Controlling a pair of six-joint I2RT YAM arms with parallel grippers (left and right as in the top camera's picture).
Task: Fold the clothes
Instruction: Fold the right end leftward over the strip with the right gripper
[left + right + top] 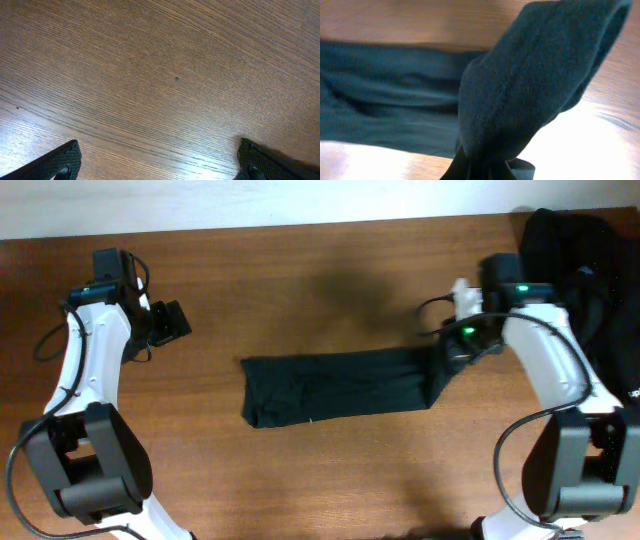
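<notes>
Right gripper (447, 350): closed on the right end of the black garment; in the right wrist view the pinched fabric rises from the fingers as a thick upright fold.
Black garment (335, 387): lies mid-table as a long, narrow strip running left to right. It is flat along its length, with only the gripped right end (535, 75) lifted off the wood.
Left gripper (170, 322): jaws fully apart, holding nothing. It hangs over bare wood at the left side, well apart from the garment's left end.
Table (300, 270): brown wood grain, with no other items near the strip.
Pile of clothes (585, 260): dark fabric heaped at the far right corner, behind the right arm and not yet laid out.
Step in hand: judged to be the crosswise fold, with the right end raised to be carried over the strip.
Next move calls for: travel leftward with the end kept low, setting its edge square on the strip's left end before release. The left gripper could pin the left end so that the strip does not slide.
Risk: the thick fold may bunch or drag the lower layer out of line.
</notes>
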